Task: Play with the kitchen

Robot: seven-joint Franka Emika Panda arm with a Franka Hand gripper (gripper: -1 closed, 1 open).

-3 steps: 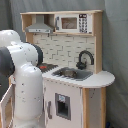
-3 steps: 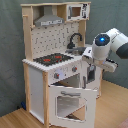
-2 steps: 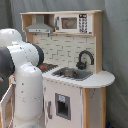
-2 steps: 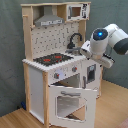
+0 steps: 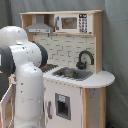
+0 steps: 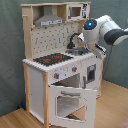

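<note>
**A:** Grey curtain backdrop (image 6: 10,50) all round, wood-look floor (image 6: 15,120) in the second exterior view. What's on it?

**B:** Just the kitchen (image 6: 60,65), standing upright on the floor against the curtain. Light wood frame, white panels. It fills most of both exterior views.

**A:** Layout?

**B:** In the second exterior view: black stovetop with red rings (image 6: 52,59) toward the second exterior view's left, grey hood (image 6: 49,21) above it, black faucet (image 6: 74,40) and sink further right. White tiled back panel (image 6: 52,37) behind. Microwave-style panel (image 5: 72,23) on the top shelf, clearer in the first exterior view. Sink basin (image 5: 72,74) and faucet (image 5: 85,57) sit on the counter there, with a rounded counter end (image 5: 102,79) at the first exterior view's right.

**A:** Oven door?

**B:** Windowed door (image 6: 70,102) is swung open sideways, upright on its left-side hinge, in the second exterior view. Cavity behind it is exposed. Two knobs (image 6: 65,73) above it.

**A:** Arm?

**B:** White arm (image 6: 102,30) comes in from the second exterior view's right, upper links at faucet height, next to the sink side of the unit. In the first exterior view its big joints (image 5: 22,65) block the first exterior view's left half, in front of the stove end.

**A:** Claw state?

**B:** Open. The end of the arm is in front of the counter side near the sink; little there is readable in either view.

**A:** Contact with the unit?

**B:** Can't tell. The arm is close to the counter's right end, but touching or apart isn't resolvable.
</note>
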